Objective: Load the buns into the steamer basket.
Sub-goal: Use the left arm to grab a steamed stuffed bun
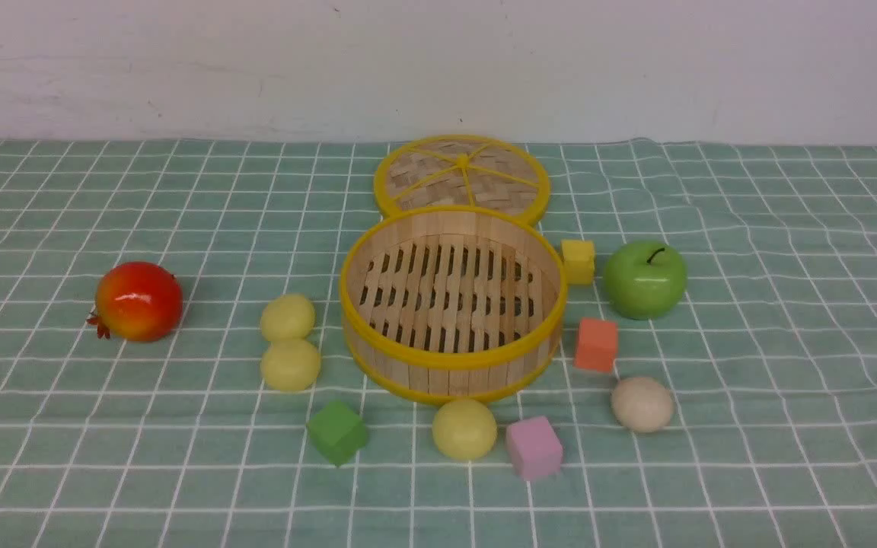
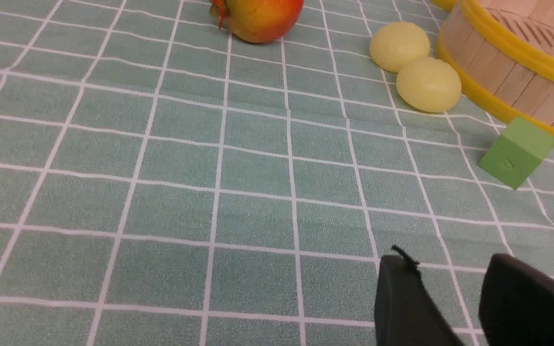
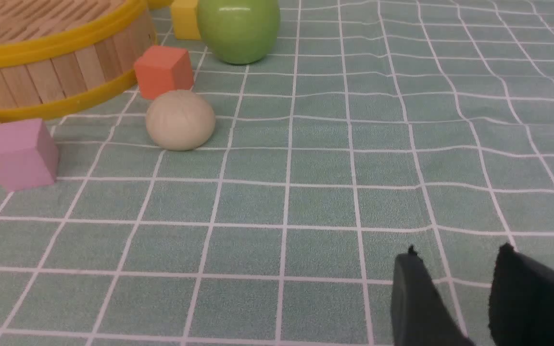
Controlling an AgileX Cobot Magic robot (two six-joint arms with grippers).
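Note:
The steamer basket [image 1: 450,377] stands empty mid-table. Two pale yellow buns [image 1: 288,317] [image 1: 291,364] touch each other at its left, a third [image 1: 464,429] lies in front of it, and a beige bun [image 1: 642,404] lies at the front right. Neither gripper shows in the front view. My left gripper [image 2: 450,262] is open over bare cloth, well short of the yellow pair [image 2: 428,84] and the basket wall [image 2: 512,81]. My right gripper [image 3: 457,254] is open too, well short of the beige bun [image 3: 180,120].
The woven lid [image 1: 461,179] lies behind the basket. A pomegranate [image 1: 138,301] sits at the left and a green apple [image 1: 644,279] at the right. Foam cubes surround the basket: yellow [image 1: 578,261], orange [image 1: 596,344], pink [image 1: 534,447], green [image 1: 338,432].

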